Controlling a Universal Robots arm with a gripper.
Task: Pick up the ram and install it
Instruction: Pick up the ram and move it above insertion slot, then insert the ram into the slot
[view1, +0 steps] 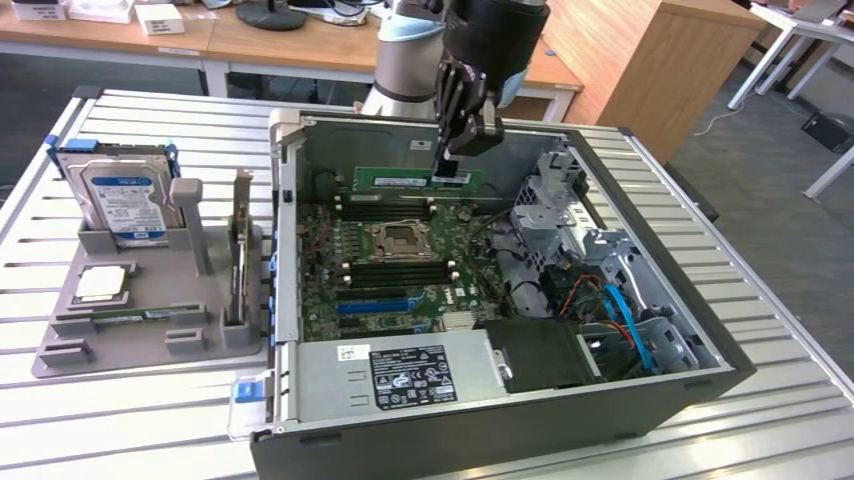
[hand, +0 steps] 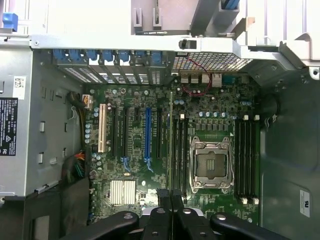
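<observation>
Wide open straight above the CPU socket (view1: 398, 240), right up and out of the case (view1: 284, 190). Low and flat on both sides of the socket, along the memory slots (view1: 400, 268). Taken up just beyond the socket in the exterior view by the gripper (view1: 461, 165), clamped on the ram (view1: 394, 181). Crowded to the exterior view's right of the socket: drive cage (view1: 567, 200), blue cable (view1: 625, 315), black box (view1: 541, 355). Boxed in nearer than the socket by the power supply (view1: 400, 375). Walled off to the exterior view's left of the socket by the case side.
</observation>
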